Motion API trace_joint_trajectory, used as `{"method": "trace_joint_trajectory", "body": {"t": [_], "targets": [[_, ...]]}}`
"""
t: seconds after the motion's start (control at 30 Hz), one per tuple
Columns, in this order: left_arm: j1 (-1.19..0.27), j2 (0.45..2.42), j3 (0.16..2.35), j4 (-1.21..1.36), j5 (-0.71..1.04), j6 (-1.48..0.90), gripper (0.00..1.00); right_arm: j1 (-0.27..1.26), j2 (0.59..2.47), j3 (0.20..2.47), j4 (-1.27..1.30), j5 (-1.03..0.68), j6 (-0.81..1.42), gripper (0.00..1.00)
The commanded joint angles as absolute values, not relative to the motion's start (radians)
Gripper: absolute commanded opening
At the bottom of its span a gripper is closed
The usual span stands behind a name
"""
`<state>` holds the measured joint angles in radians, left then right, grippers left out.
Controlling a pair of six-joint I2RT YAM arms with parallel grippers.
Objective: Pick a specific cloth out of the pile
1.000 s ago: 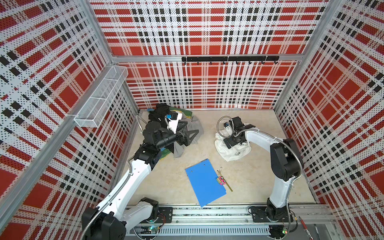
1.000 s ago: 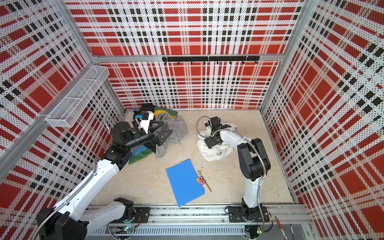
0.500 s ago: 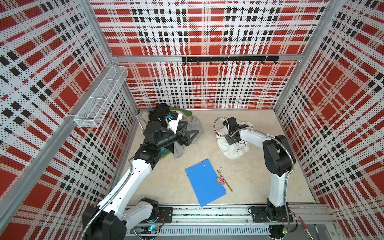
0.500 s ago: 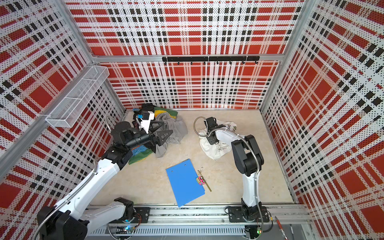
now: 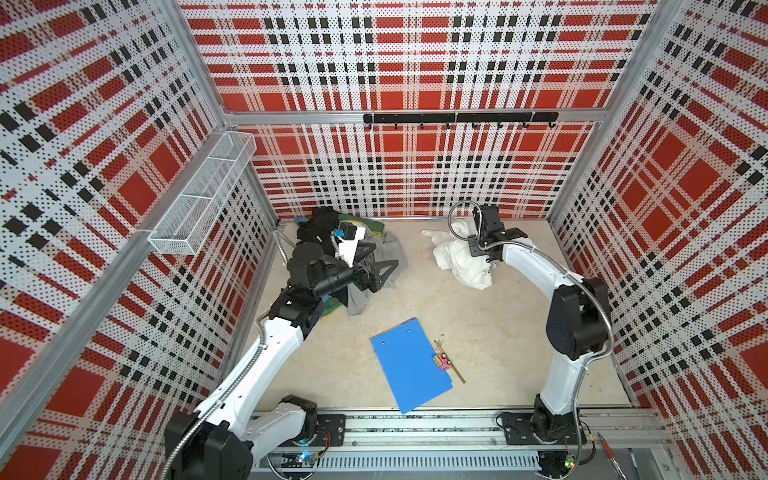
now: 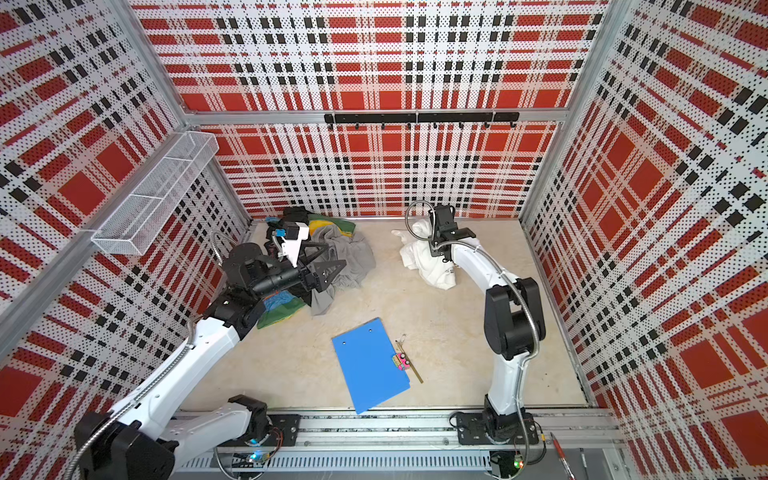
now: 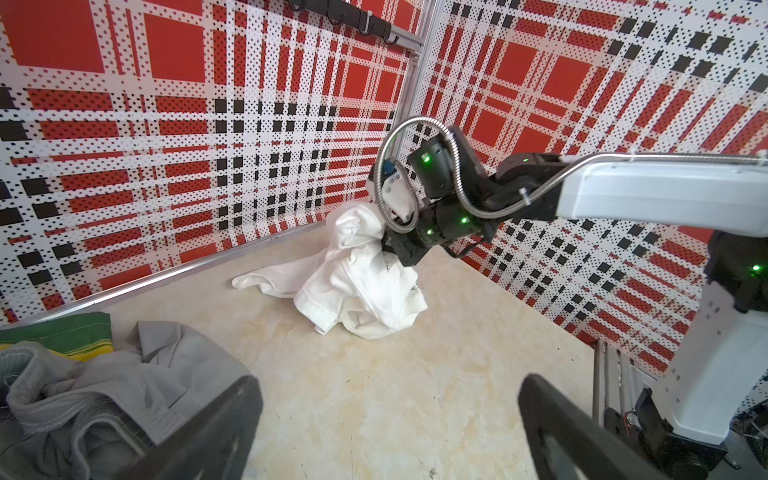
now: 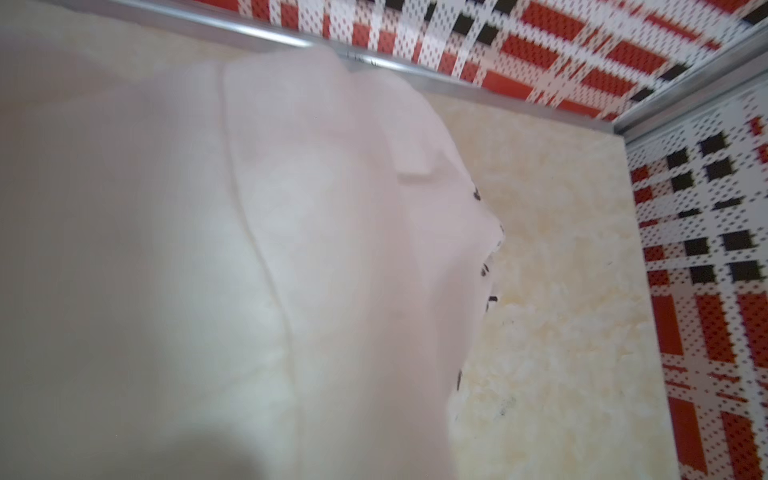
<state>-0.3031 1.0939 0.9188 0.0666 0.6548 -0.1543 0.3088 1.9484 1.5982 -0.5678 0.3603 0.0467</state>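
The cloth [image 5: 457, 259] [image 6: 428, 259] is a crumpled white T-shirt lying on the floor at the back right, apart from the pile. Bits of black print show at its edge [image 8: 478, 232]. My right gripper [image 5: 468, 243] [image 6: 434, 245] [image 7: 385, 246] is shut on the cloth's upper fold [image 7: 357, 232], and that part is raised. In the right wrist view the cloth covers the fingers. The pile [image 5: 374, 253] [image 6: 349, 253] of grey, black and green-yellow garments sits at the back left. My left gripper [image 5: 376, 259] [image 6: 328, 259] [image 7: 388, 382] hangs open over the pile's grey edge [image 7: 124, 374], holding nothing.
A blue clipboard [image 5: 409, 365] [image 6: 370, 365] lies at the front middle, with a small pink item [image 5: 441, 362] and a thin stick beside it. A wire basket [image 5: 203, 195] hangs on the left wall. A black hook rail [image 5: 457, 118] runs along the back wall.
My right gripper has shut on the white cloth and moved toward the back wall, drawing the cloth up and back with it. The left arm has stayed still and open.
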Motion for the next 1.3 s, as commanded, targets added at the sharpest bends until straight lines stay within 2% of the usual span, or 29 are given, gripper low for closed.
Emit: {"method": "trace_joint_trajectory", "body": {"t": [0.0, 0.17, 0.4, 0.6, 0.77, 0.87, 0.97, 1.07, 1.2, 1.27], "targets": [[-0.308, 1.085, 0.913, 0.081, 0.666, -0.161, 0.99, 0.324, 2.045, 1.619, -0.563, 0.348, 0.103, 0.09], [-0.308, 1.078, 0.911, 0.081, 0.660, -0.159, 0.99, 0.324, 2.121, 1.610, -0.578, 0.352, 0.135, 0.08], [-0.302, 1.080, 0.913, 0.080, 0.663, -0.162, 0.99, 0.286, 2.070, 1.550, -0.608, 0.431, 0.209, 0.13], [-0.295, 1.084, 0.913, 0.081, 0.666, -0.166, 0.99, 0.266, 2.020, 1.493, -0.550, 0.350, 0.219, 0.28], [-0.295, 1.087, 0.913, 0.082, 0.667, -0.167, 0.99, 0.281, 2.029, 1.558, -0.509, 0.259, 0.175, 0.37], [-0.293, 1.083, 0.910, 0.083, 0.659, -0.163, 0.99, 0.282, 2.022, 1.581, -0.503, 0.183, 0.165, 0.50], [-0.293, 1.080, 0.905, 0.081, 0.643, -0.156, 0.99, 0.288, 1.943, 1.509, -0.446, 0.176, 0.167, 0.68], [-0.287, 1.087, 0.907, 0.079, 0.638, -0.153, 0.99, 0.292, 1.823, 1.416, -0.404, 0.183, 0.176, 0.79], [-0.273, 1.091, 0.904, 0.077, 0.625, -0.152, 0.99, 0.295, 1.605, 1.251, -0.314, 0.173, 0.189, 1.00], [-0.271, 1.091, 0.902, 0.078, 0.619, -0.147, 0.99, 0.295, 1.504, 1.178, -0.272, 0.182, 0.205, 1.00]]}}
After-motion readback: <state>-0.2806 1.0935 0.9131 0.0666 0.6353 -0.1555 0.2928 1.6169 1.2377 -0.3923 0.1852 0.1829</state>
